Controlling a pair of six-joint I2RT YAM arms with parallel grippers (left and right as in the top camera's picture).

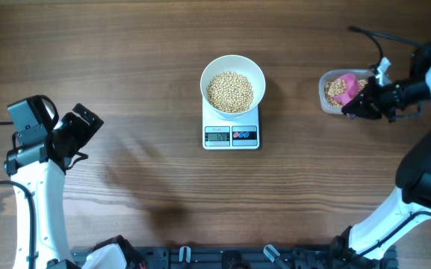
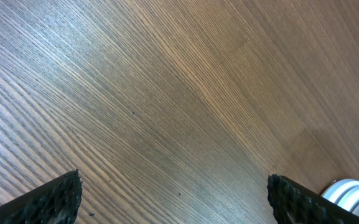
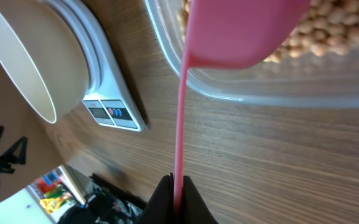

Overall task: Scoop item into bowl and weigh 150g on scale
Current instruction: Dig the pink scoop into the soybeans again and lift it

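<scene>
Beans (image 1: 230,91) loose, light, rolly (spill easily): heaped in bowl (image 1: 254,69) on scale (image 1: 231,137), more in tub (image 1: 324,97). Right claw (image 3: 178,193) clamped on thin stiff scoop (image 3: 241,31) handle, best hold. Left claw (image 1: 81,128) gaping, empty, above counter (image 2: 179,93).

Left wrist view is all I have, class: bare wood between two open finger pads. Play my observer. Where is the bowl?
Observer: The bowl sits on the scale, mid-table in the overhead view.
Operator: Anything in it?
Observer: Yes, beans cover its bottom.
Operator: And the right hand?
Observer: The right hand is shut on the handle of a pink scoop, whose cup is over the tub of more beans.
</scene>
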